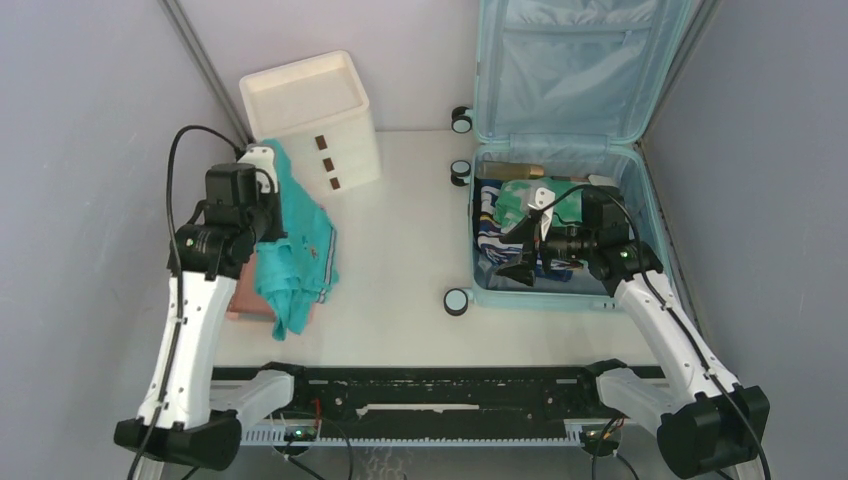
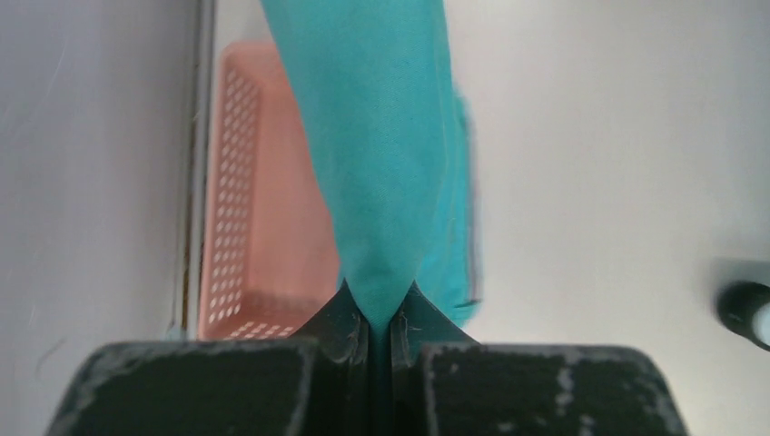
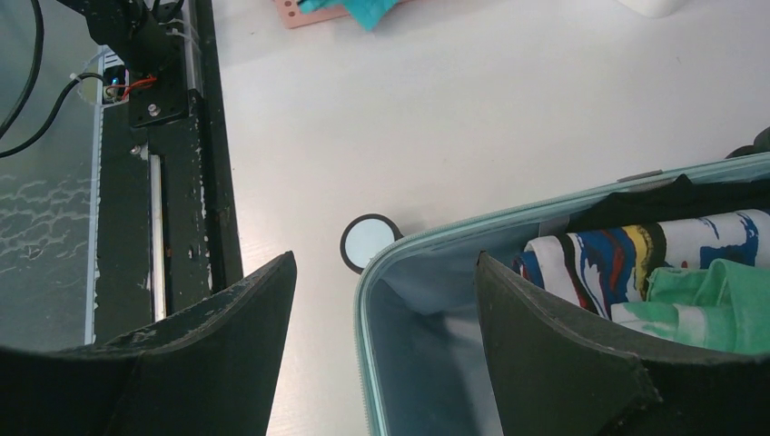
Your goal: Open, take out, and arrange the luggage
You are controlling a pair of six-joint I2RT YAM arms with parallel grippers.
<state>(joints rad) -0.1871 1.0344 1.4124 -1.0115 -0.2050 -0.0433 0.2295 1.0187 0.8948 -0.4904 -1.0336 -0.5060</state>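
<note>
The pale blue luggage (image 1: pixel 645 215) lies open at the right, its lid (image 1: pixel 575 70) standing up against the back wall. Folded clothes fill its tray: a green piece (image 1: pixel 540 200), a blue-and-white patterned one (image 3: pixel 617 259) and something black (image 3: pixel 681 195). My right gripper (image 1: pixel 527 235) hovers open over the tray's near-left corner, the luggage rim (image 3: pixel 436 238) showing between its fingers with nothing held. At the left my left gripper (image 2: pixel 381 313) is shut on a teal shirt (image 2: pixel 381 136), which hangs down over a pink basket (image 2: pixel 263 200).
A white three-drawer box (image 1: pixel 315 120) stands at the back left. Luggage wheels (image 1: pixel 456 300) stick out toward the table's middle. The black rail (image 1: pixel 420 390) with the arm bases runs along the near edge. Grey walls close in both sides.
</note>
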